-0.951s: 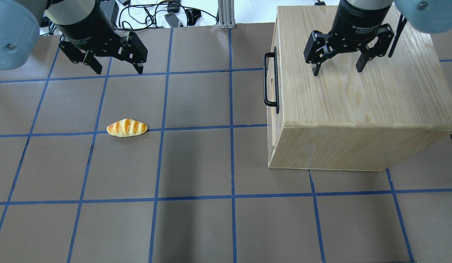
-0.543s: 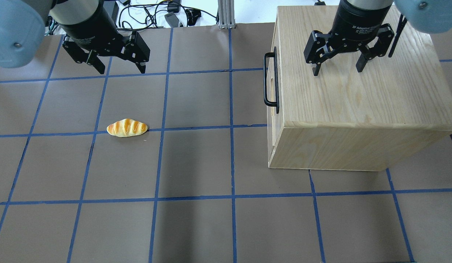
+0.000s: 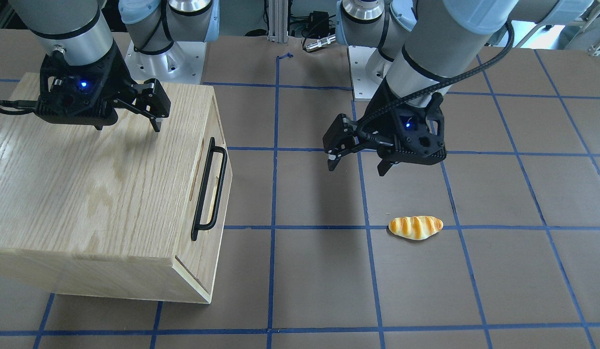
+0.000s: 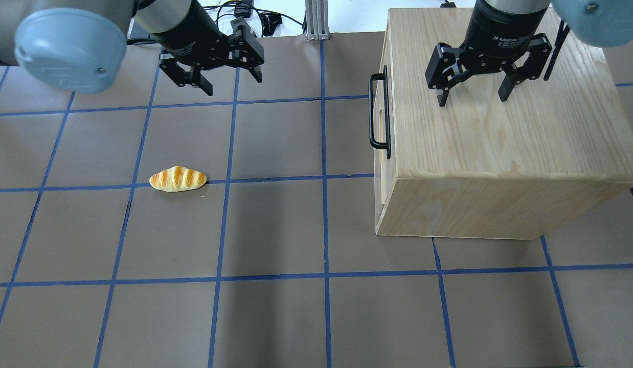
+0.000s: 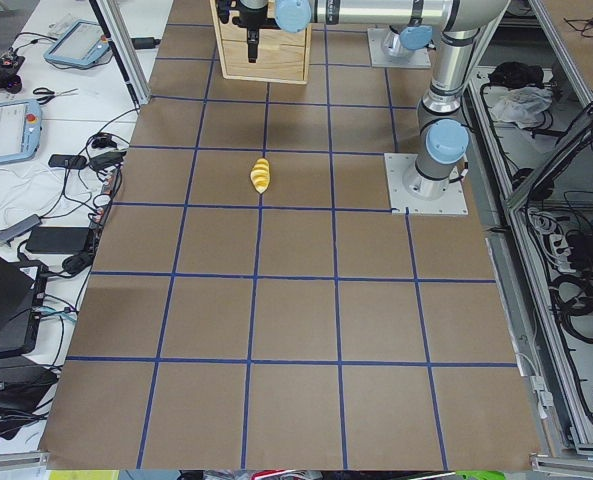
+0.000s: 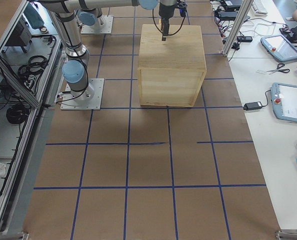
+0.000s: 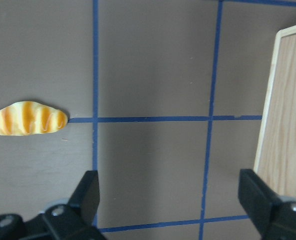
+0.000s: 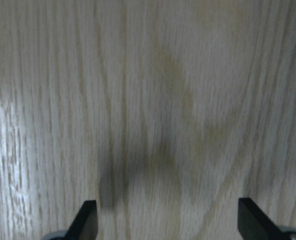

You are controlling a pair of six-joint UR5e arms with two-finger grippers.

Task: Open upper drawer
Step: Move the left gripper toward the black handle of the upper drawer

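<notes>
The upper drawer (image 4: 382, 115) sits shut and flush in the left-facing front of the oak cabinet (image 4: 500, 133). Its long black bar handle (image 4: 371, 110) also shows in the front view (image 3: 201, 194). My left gripper (image 4: 233, 84) is open and empty. It hangs over the far part of the table, well left of the handle, and shows in the front view (image 3: 356, 168) too. My right gripper (image 4: 472, 99) is open and empty, just above the cabinet top (image 8: 148, 100).
A toy bread roll (image 4: 178, 179) lies on the brown mat left of centre, and it shows in the left wrist view (image 7: 28, 118). The cabinet's edge (image 7: 287, 115) is at that view's right. Cables lie beyond the far table edge.
My left arm has swung right along the far side of the table toward the cabinet, its gripper still open. The right gripper, the drawer and the bread have not moved.
</notes>
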